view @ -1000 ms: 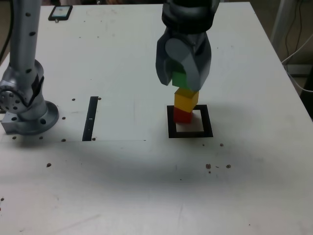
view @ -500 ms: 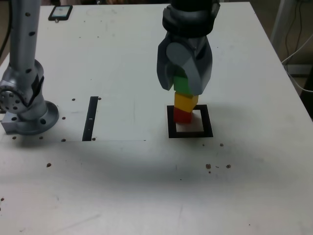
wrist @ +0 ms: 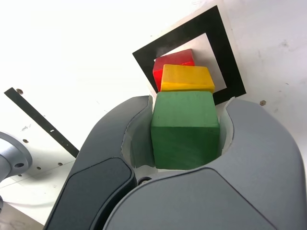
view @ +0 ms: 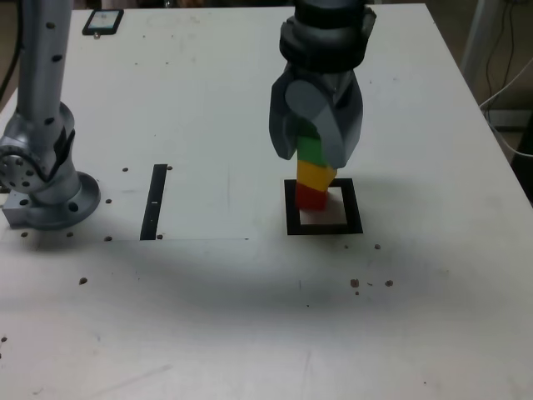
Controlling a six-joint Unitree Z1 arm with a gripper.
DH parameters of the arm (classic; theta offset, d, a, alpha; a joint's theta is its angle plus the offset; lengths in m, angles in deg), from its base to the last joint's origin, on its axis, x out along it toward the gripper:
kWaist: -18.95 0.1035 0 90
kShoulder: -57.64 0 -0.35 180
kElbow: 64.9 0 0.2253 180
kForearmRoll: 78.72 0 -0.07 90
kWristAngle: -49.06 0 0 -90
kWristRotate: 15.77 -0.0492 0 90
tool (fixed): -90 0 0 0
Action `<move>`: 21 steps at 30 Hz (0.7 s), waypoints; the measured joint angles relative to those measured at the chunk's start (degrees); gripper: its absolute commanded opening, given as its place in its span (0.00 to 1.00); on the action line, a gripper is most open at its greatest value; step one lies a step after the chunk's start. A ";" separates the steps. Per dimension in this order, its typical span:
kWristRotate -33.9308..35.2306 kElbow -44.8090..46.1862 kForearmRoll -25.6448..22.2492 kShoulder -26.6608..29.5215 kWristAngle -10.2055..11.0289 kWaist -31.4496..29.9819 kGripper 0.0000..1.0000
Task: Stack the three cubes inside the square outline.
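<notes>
You find no text, label, brand or number to read here. The small dark device (view: 102, 21) at the far left of the tabletop (view: 208, 100) in the exterior view shows a pale screen, but anything on it is too small to make out.

green cube (view: 311, 150) gripped atop yellow cube (view: 316, 173), red cube (view: 311, 197)

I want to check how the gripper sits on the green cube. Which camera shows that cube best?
The wrist view: the green cube fills the middle, its top and one side plain between the gripper jaws. In the exterior view the green cube is only a small sliver above the yellow cube, mostly hidden by the gripper.
</notes>
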 measured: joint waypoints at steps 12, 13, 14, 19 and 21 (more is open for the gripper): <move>-0.17 0.18 -0.90 -0.41 -0.66 0.00 0.99; -0.17 0.21 -0.90 -0.36 -0.66 0.00 0.99; -0.17 0.21 -0.90 -0.26 -0.63 0.00 0.99; -0.17 0.13 -1.36 2.06 -0.21 0.00 0.99; -0.17 -0.22 -1.83 3.30 -0.12 0.00 0.99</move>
